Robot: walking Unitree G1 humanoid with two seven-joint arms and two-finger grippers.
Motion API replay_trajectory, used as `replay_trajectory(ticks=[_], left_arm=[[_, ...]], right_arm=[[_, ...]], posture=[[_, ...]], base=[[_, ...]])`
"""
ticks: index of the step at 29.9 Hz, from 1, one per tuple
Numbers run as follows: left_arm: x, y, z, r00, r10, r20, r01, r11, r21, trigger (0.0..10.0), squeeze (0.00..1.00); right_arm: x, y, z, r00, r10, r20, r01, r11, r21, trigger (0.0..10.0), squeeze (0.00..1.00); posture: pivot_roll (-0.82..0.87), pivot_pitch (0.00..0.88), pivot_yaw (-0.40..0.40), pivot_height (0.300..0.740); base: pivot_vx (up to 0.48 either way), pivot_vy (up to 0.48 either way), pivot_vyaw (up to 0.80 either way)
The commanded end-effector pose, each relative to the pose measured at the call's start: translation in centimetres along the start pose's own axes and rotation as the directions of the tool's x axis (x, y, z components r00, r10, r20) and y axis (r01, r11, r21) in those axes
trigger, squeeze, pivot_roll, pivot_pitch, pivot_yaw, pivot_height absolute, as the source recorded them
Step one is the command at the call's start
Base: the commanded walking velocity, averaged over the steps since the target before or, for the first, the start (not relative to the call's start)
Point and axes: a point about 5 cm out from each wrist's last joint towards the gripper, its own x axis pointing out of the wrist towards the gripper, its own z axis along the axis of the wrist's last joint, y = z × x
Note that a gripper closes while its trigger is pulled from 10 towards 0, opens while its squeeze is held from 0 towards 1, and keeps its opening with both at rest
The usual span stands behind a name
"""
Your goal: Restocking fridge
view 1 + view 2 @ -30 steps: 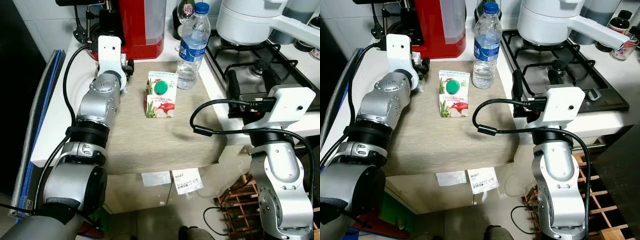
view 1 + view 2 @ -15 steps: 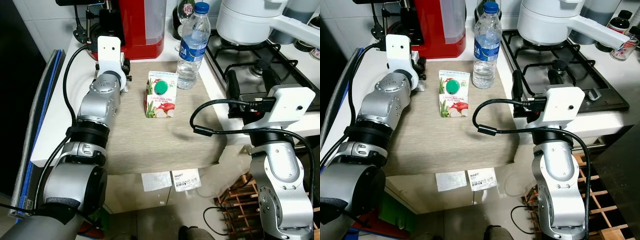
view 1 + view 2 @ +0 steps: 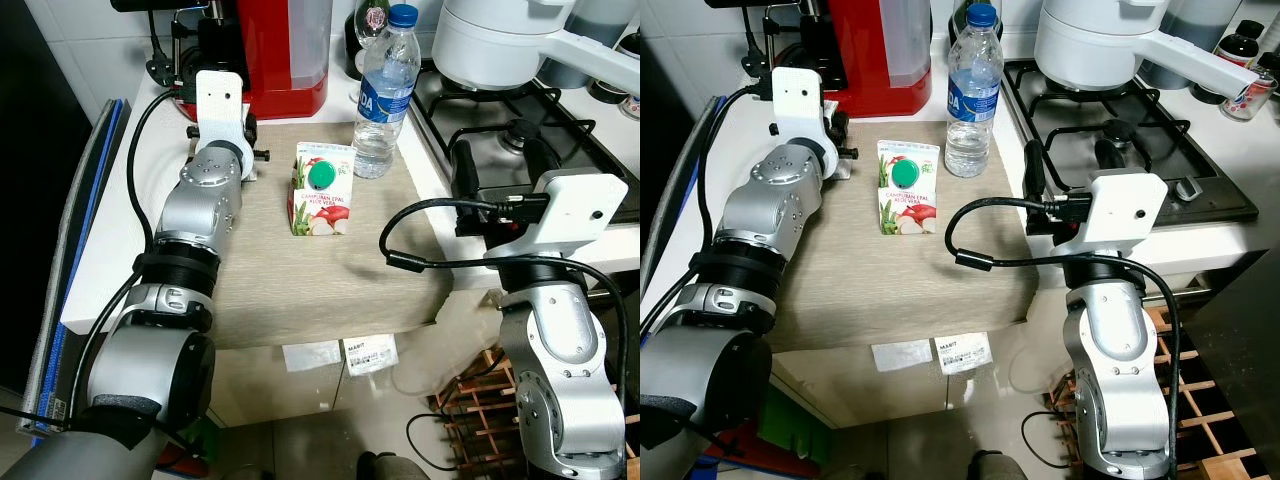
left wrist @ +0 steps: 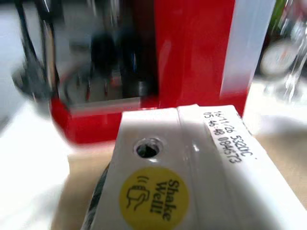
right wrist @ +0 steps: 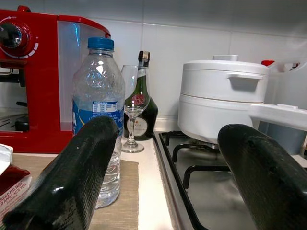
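The carton (image 3: 322, 188) lies on the table (image 3: 300, 280), just beside the upright bottle (image 3: 385, 90). The right pincer (image 5: 163, 177) is spread wide near the stove (image 3: 540, 130). The left pincer (image 3: 250, 128) holds another white carton; whether it is wide or narrow I cannot tell.

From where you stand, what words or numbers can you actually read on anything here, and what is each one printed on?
"Shake Well!" on a yellow round sticker on the white carton top.
"16/11/26" and "05:46:48 0945173", approximately, a stamped date code beside it.
Carton front print: "CAMPURAN EPAL ALOE VERA".
Water bottle blue label: blurred.
Two paper labels below the counter edge: unreadable.
Dark bottle's label: unreadable.
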Motion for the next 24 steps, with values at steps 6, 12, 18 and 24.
replay_trajectory(ticks=[6, 12, 18, 24], left_arm=[[-2.3, 0.6, 3.3, 0.964, 0.023, 0.267, -0.014, 0.999, -0.037, 10.0, 0.00], [-5.1, 2.2, 2.7, 0.924, 0.051, 0.379, -0.047, 0.999, -0.018, 10.0, 0.00], [-7.5, 1.5, 2.5, 0.881, 0.000, 0.472, -0.020, 0.999, 0.038, 10.0, 0.00], [-9.3, -0.1, 0.4, 0.898, -0.044, 0.438, 0.022, 0.998, 0.054, 10.0, 0.00]], right_arm=[[0.7, -0.2, 0.0, 1.000, -0.002, 0.026, 0.002, 1.000, -0.006, 10.0, 0.00], [1.6, -0.1, -0.7, 0.999, -0.003, 0.036, 0.004, 1.000, -0.014, 10.0, 0.00], [2.2, -0.3, -2.2, 0.999, -0.018, 0.034, 0.018, 1.000, 0.014, 10.0, 0.00], [3.3, 0.9, -3.0, 0.998, 0.039, 0.041, -0.040, 0.999, 0.023, 10.0, 0.00]], posture=[[-0.14, 0.025, 0.026, 0.740], [-0.11, 0.000, 0.023, 0.740], [-0.07, 0.000, 0.000, 0.740], [-0.05, 0.000, -0.021, 0.740]], base=[[0.000, 0.000, 0.00], [0.000, 0.000, 0.00], [0.000, 0.000, 0.00], [0.000, 0.000, 0.00]])
